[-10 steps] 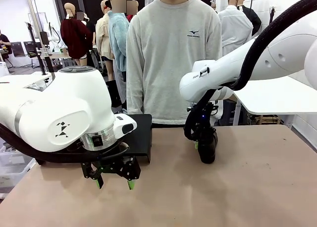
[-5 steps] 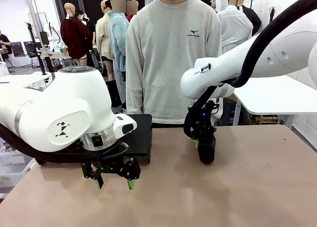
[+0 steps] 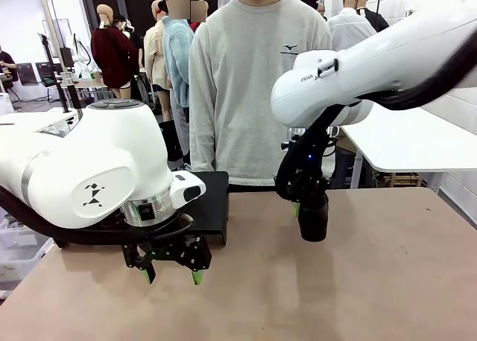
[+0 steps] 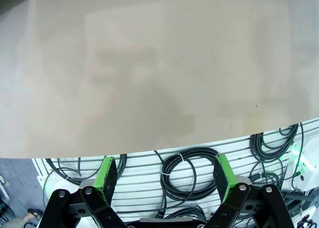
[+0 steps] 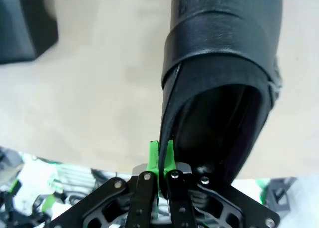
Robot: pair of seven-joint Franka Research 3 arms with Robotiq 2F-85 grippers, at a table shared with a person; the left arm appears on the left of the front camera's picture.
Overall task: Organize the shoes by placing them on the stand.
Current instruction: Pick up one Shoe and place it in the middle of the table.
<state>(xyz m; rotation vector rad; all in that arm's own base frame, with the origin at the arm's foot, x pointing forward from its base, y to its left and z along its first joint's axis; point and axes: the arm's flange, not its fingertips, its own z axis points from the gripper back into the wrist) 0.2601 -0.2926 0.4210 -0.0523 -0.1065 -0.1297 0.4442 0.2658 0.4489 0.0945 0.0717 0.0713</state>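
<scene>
One black leather shoe (image 3: 314, 220) hangs toe-down just over the table, right of centre. My right gripper (image 3: 301, 205) is shut on the rim of its heel opening. In the right wrist view the shoe (image 5: 224, 63) stretches away from the gripper (image 5: 160, 156), whose green pads pinch the thin leather edge. Whether the toe touches the table I cannot tell. The black stand (image 3: 216, 207) sits at the table's left, partly hidden behind my left arm; one corner of the stand (image 5: 22, 24) shows in the right wrist view. My left gripper (image 3: 173, 275) hangs open and empty near the front edge, fingers spread (image 4: 165, 173).
A person in a grey sweatshirt (image 3: 257, 80) stands at the far side, hands out of sight. The bare tan table (image 3: 358, 289) spreads to the front and right. Coiled cables (image 4: 192, 171) lie below the table's edge in the left wrist view.
My right arm has risen and swung slightly, lifting the shoe a little while the grip tightened. The left arm has not moved.
</scene>
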